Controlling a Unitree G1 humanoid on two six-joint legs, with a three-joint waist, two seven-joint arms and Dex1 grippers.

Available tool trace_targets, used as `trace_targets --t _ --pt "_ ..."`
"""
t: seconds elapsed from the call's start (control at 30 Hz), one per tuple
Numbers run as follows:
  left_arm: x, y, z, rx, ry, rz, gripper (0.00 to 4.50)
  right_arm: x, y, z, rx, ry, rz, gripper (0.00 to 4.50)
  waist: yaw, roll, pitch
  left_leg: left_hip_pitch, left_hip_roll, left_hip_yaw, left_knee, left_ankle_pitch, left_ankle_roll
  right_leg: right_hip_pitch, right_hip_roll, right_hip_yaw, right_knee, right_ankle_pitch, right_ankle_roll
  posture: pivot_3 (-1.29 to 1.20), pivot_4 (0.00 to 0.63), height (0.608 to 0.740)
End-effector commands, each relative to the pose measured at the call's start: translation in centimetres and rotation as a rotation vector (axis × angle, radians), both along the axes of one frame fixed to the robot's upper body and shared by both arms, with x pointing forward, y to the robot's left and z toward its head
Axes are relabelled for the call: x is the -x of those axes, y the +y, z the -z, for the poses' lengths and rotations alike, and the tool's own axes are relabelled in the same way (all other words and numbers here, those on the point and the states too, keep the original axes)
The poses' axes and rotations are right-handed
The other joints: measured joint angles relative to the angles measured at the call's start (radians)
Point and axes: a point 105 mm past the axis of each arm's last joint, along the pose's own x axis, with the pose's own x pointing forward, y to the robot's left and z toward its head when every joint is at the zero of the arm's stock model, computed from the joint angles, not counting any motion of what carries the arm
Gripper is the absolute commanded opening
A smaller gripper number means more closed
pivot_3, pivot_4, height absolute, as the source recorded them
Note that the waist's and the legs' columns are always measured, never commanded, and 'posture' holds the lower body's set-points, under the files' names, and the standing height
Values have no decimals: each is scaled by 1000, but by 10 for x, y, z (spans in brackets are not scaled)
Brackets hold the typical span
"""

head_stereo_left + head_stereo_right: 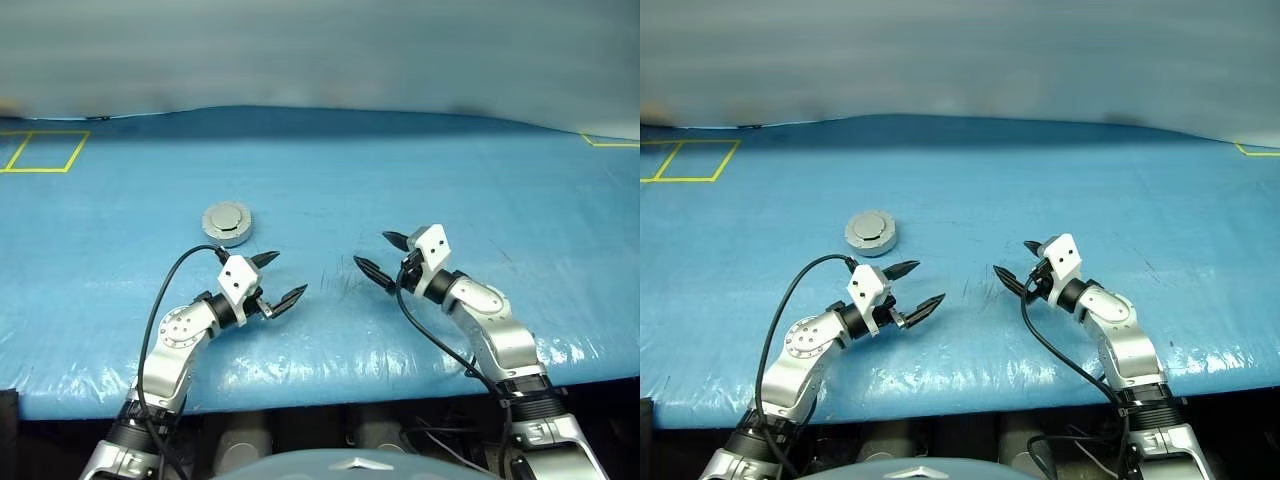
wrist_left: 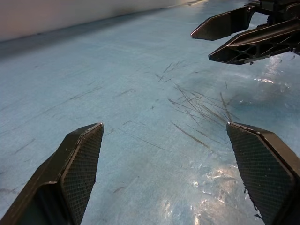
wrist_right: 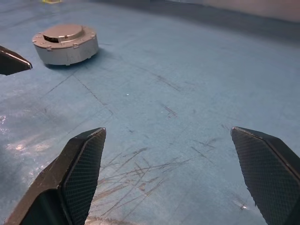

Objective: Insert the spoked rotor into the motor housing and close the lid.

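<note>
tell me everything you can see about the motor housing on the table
The motor housing is a small round grey metal-looking puck, sitting flat on the blue table cover. Its lid is closed on top, smooth with a raised centre circle, and small tabs ring the rim. It stands alone, beyond the left gripper and apart from it; nothing but the cover touches it.

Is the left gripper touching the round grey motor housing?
Apart. The left eye view shows blue table between the open left gripper and the closed motor housing.
</note>
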Motion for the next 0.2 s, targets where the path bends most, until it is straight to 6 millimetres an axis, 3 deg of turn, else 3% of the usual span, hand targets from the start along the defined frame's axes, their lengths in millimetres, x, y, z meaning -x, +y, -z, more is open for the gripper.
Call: trace_targets --t 0.03,0.2 --pt "0 0 -6 13 -38 0 4448 -4 -5 -15 4 -78 31 4500 0 0 0 0 0 0 0 0 0 0 0 0 0 0 0 0 150 740" --pt "-4 1 -10 28 -56 -19 4448 -5 -3 -15 18 -80 36 4500 0 0 0 0 0 0 0 0 0 0 0 0 0 0 0 0 150 740"
